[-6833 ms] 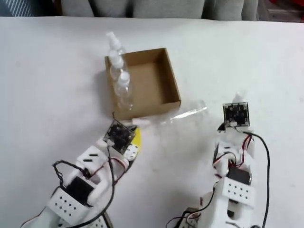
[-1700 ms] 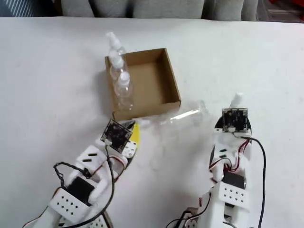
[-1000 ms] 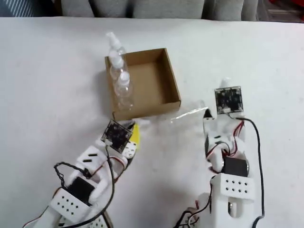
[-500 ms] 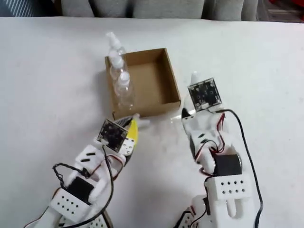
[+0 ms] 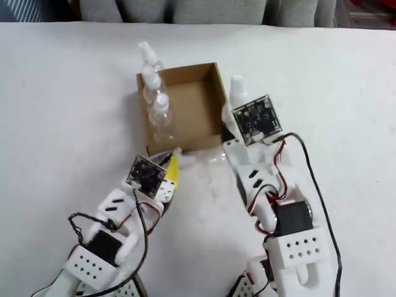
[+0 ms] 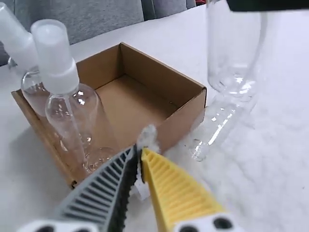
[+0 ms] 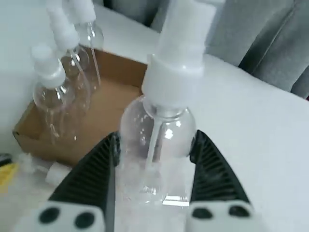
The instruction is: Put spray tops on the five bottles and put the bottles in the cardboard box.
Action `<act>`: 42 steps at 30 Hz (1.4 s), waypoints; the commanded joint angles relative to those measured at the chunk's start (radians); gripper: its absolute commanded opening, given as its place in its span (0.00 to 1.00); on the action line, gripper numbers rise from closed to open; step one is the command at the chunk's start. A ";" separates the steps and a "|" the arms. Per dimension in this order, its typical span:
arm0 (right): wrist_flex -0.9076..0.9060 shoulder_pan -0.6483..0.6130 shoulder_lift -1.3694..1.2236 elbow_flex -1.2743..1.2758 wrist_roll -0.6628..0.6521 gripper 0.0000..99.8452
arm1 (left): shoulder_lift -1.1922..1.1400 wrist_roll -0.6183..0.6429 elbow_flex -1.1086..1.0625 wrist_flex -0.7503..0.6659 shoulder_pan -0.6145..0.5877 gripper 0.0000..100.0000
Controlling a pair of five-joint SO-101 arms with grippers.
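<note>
White table [image 5: 62,93]: capless bottle [image 6: 219,128] beside cardboard box [image 5: 198,105]

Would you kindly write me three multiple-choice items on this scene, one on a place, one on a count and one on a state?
1. Where is the bottle without a top?
A) lying on the table beside the box
B) inside the box
C) on the floor

2. How many bottles are capped?
A) two
B) five
C) four

3. What state is the left gripper in?
A) open, empty
B) shut on a loose spray top
C) shut on a bottle

Key: 1 A, it lies outside the box wall. 2 C, a row of three bottles plus a fourth bottle in the right gripper. 3 B, it pinches the white top.
</note>
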State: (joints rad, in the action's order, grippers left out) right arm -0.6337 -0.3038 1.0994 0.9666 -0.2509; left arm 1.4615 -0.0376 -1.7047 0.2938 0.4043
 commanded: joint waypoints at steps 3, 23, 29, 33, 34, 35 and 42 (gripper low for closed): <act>0.252 -0.008 -0.028 0.015 0.068 0.02 | 0.015 -0.008 0.005 -0.012 -0.059 0.02; 0.938 -0.051 -0.822 -0.176 0.069 0.02 | 0.015 -0.008 0.005 -0.005 -0.174 0.02; 1.056 -0.056 -1.030 -0.293 0.069 0.02 | 0.015 -0.008 0.005 -0.005 -0.174 0.02; 1.069 -0.051 -1.138 -0.370 0.069 0.02 | 0.013 -0.008 0.005 -0.005 -0.174 0.02; 1.069 -0.051 -1.161 -0.385 0.069 0.02 | 0.013 -0.008 0.005 -0.005 -0.174 0.02; 1.069 -0.053 -1.182 -0.400 0.069 0.02 | 0.013 -0.008 0.005 -0.005 -0.174 0.02; 1.069 -0.050 -1.294 -0.473 0.063 0.02 | 0.012 -0.008 0.005 -0.005 -0.174 0.02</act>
State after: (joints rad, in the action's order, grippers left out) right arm 0.4112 -0.3544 -0.1880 0.5631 -0.1895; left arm 1.4615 -0.0376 -1.7047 0.2938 0.2401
